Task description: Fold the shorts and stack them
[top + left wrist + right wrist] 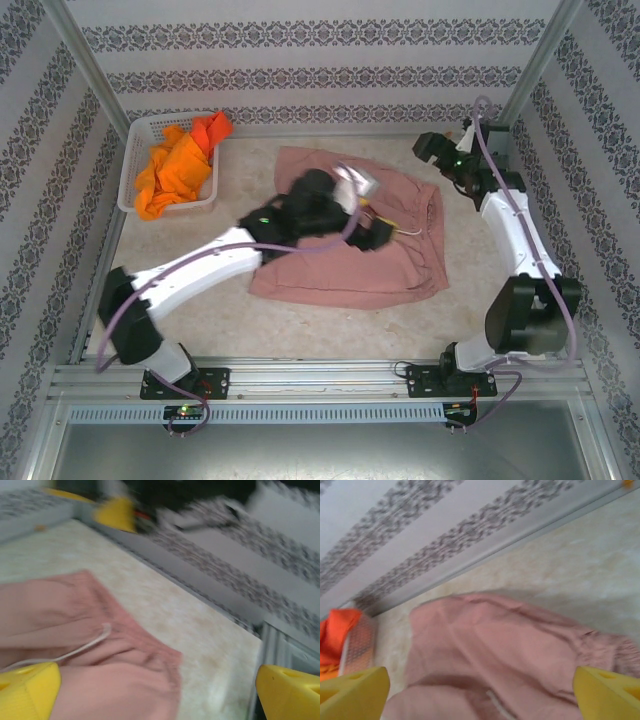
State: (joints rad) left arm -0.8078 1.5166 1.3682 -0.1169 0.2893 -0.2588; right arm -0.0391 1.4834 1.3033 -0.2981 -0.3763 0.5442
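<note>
Pink shorts: lay spread mid-worktop, nearer the back edge.
Orange shorts: sat heaped in basket, back-left corner.
Left gripper: jaws wide apart over pink shorts, holding nothing.
Right gripper: jaws wide apart, empty, by the back-right corner.

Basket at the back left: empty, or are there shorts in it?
Not empty. The white basket holds crumpled orange shorts, with one corner poking up over its far rim. How many pairs there are, I cannot tell.
</note>
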